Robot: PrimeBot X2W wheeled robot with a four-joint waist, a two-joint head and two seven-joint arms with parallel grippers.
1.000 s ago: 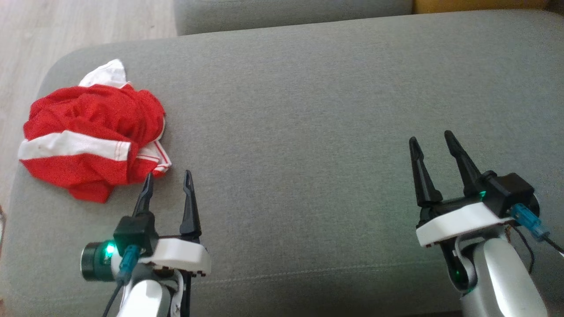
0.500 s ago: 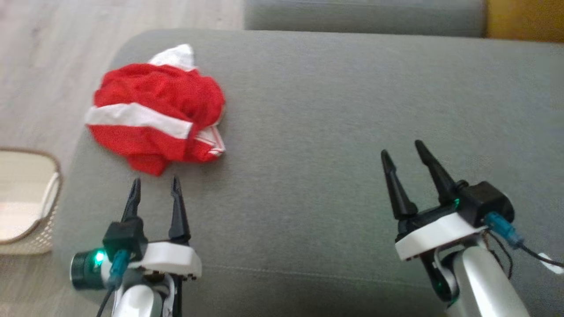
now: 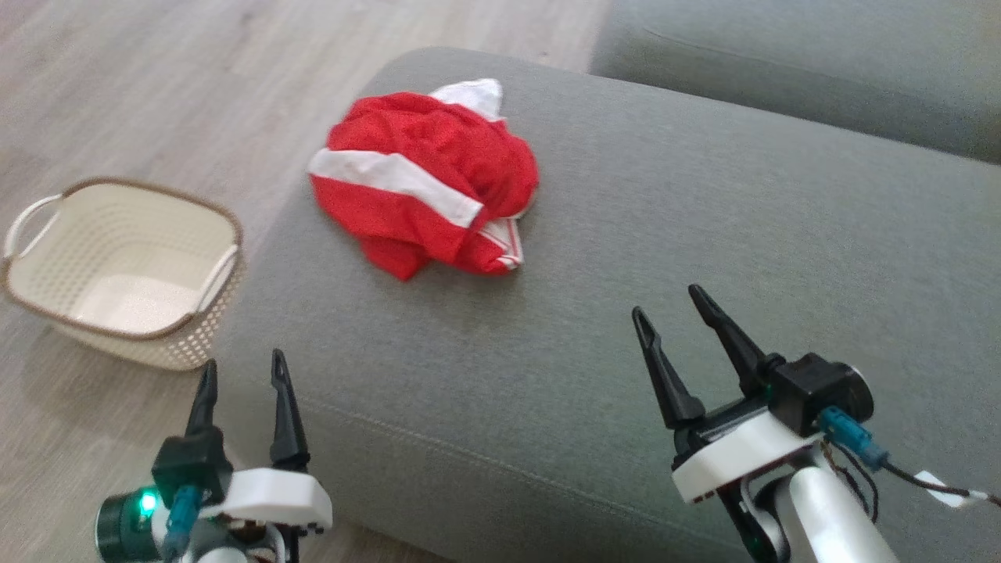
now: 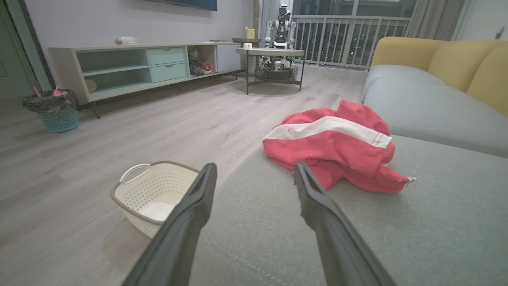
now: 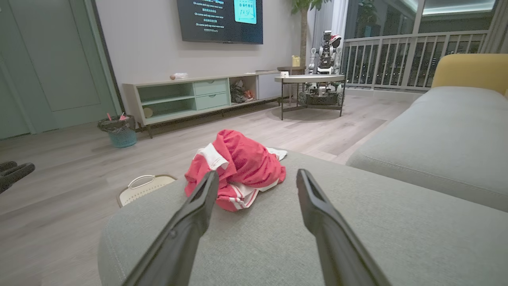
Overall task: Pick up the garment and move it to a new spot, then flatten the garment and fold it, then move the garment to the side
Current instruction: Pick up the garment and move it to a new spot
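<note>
Since the garment (image 3: 426, 180) lies crumpled in a red-and-white heap near the far left corner of the grey sofa cushion (image 3: 704, 297), well apart from both claws, the step in hand is judged to be the first reach and pick-up. The left claw (image 3: 242, 360) hangs by the near left edge of the cushion with its fingers spread and nothing between them; the right claw (image 3: 668, 302) hovers above the middle of the cushion, likewise spread and empty. A good pick-up probably means bringing a claw down onto a raised fold at the top of the heap, not onto the thin trim at its near edge, and closing deep enough to catch more than one layer, so nothing slips out on the lift. The cloth looks light and limp, so it should drape and trail; lifting it high before carrying it across would keep it from dragging. The wide bare stretch of cushion to the right looks the natural new spot, with room to flatten and fold. The cushion is soft and even, with a seam along its near edge. Beside its left end a pale perforated basket (image 3: 156, 352) stands on the light wood floor (image 3: 156, 94). Beyond, the right wrist view shows a low sideboard (image 5: 190, 97), a wall screen (image 5: 220, 20) and a round table (image 5: 309, 79).
</note>
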